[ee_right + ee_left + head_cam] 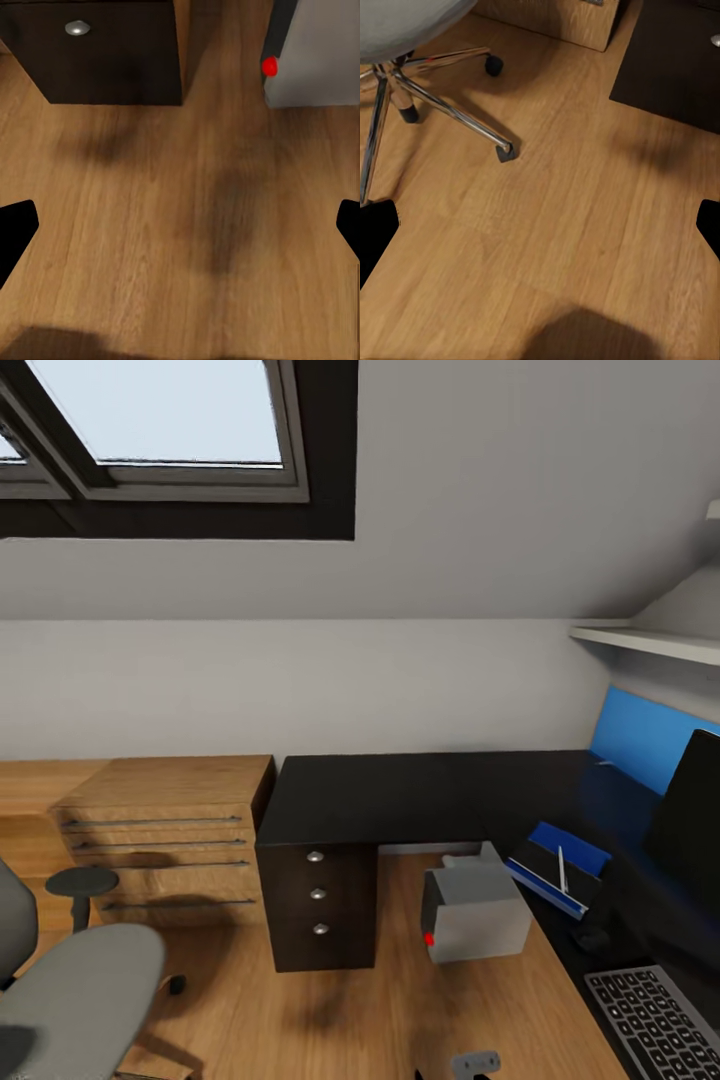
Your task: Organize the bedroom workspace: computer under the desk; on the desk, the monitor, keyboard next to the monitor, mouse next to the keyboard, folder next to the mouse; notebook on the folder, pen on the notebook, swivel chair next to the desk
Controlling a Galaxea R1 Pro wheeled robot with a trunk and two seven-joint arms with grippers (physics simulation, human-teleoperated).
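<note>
The black L-shaped desk [400, 795] runs along the wall and down the right side. On its right arm stand the monitor [690, 820] and the keyboard [655, 1020]. Between them lies the blue folder [572, 848] with the dark notebook [540, 868] and the white pen [562, 870] on it. A small dark shape near the keyboard may be the mouse [595, 938]. The grey computer [478, 915] [322, 60] stands on the floor under the desk. The swivel chair [70, 985] [435, 97] is at the lower left, away from the desk. My left gripper [540, 229] and right gripper [180, 229] hang open over bare floor.
A light wooden drawer chest [165, 840] stands against the wall, left of the desk's black drawer unit [317, 895] [97, 52]. The swivel chair's small dark armrest is in front of the chest. A white shelf [650, 642] hangs above the blue back panel [645, 740].
</note>
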